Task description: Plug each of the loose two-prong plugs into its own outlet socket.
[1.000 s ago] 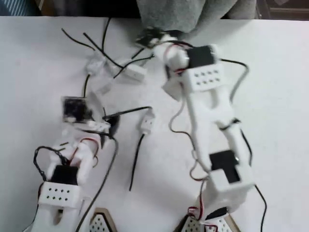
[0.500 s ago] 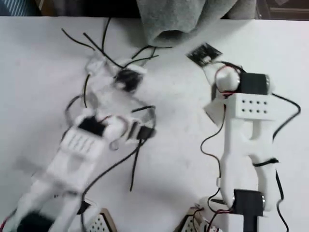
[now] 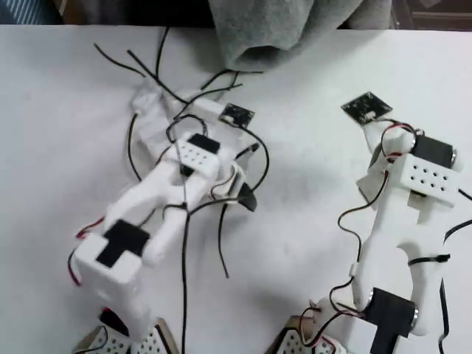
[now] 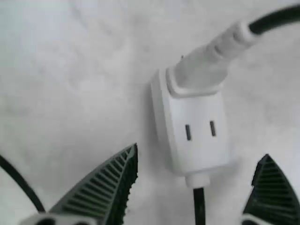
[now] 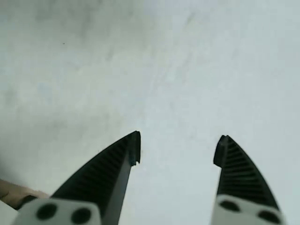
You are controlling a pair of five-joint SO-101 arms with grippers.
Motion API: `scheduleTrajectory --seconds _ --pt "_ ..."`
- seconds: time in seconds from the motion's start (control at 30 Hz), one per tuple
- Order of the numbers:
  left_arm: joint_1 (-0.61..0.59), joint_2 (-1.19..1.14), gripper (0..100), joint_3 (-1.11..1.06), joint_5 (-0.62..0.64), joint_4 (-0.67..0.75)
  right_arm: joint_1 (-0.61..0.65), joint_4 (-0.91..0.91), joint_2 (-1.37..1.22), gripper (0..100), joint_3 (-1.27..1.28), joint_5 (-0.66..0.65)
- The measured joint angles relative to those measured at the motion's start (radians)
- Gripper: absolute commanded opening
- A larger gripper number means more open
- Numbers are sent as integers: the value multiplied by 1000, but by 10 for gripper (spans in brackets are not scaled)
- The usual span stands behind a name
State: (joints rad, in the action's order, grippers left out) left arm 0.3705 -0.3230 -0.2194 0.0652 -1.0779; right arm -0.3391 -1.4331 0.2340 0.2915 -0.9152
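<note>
At the near bench edge: both arms are rising from their bases, the left arm (image 3: 140,221) leaning out toward the tangle of cords, the right arm (image 3: 402,221) standing off on its own side of the bench (image 3: 44,162).
Beside the left arm: a loose black cord (image 3: 221,247) is lying on the bench, its head tucked against the arm; whether a plug is sitting there I cannot tell.
Right gripper: the right gripper (image 5: 179,137) is hanging over bare bench, its fingers (image 5: 117,164) standing spread and holding nothing.
Left gripper: the left gripper (image 4: 200,154) is hovering low over the outlet socket (image 4: 197,136), its fingers (image 4: 108,187) standing spread wide, pinching nothing, one on either side of the block and apart from it.
Socket: it is lying flat with its two slots facing up. A white moulded end (image 4: 206,65) with a black cord is joining it at the end away from the wrist, and a second black cord (image 4: 199,211) is leaving the end nearer the wrist.
Key relation: the socket's long axis is running away from the wrist, roughly square to the line between the fingers, so closing would be pressing on its long sides. The left arm is by far the nearer; the right is well apart.
Step, as I judge it: the left arm is sitting ready to pin or lift the socket. Neither gripper is carrying a plug, but one is already seated in the socket.
Farther on: more white pieces (image 3: 150,99) and cords are lying tangled.
Far edge: a grey cloth (image 3: 280,29) is draping over the bench.
</note>
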Motion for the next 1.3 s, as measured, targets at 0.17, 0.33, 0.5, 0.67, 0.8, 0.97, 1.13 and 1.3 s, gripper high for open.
scheduleTrajectory --seconds 0.17,0.33,0.5,0.67,0.8,0.97,1.13,1.3 --pt "0 -51 377 87 0 2 -2 118 0 255 109 0" --pt "0 -91 330 129 0 69 -2 181 0 255 153 -3" --pt "0 -126 129 172 0 87 -2 186 0 255 157 -6" --pt "2 -152 26 209 2 89 -2 186 0 255 157 -6" --pt "-6 -152 28 261 0 89 -2 186 0 255 157 -6" --pt "-63 -153 30 400 2 89 -35 213 0 255 157 -6" --pt "-129 -219 31 580 5 89 -54 221 0 255 157 -6" --pt "-213 -405 35 812 2 74 -51 222 0 255 157 -6"
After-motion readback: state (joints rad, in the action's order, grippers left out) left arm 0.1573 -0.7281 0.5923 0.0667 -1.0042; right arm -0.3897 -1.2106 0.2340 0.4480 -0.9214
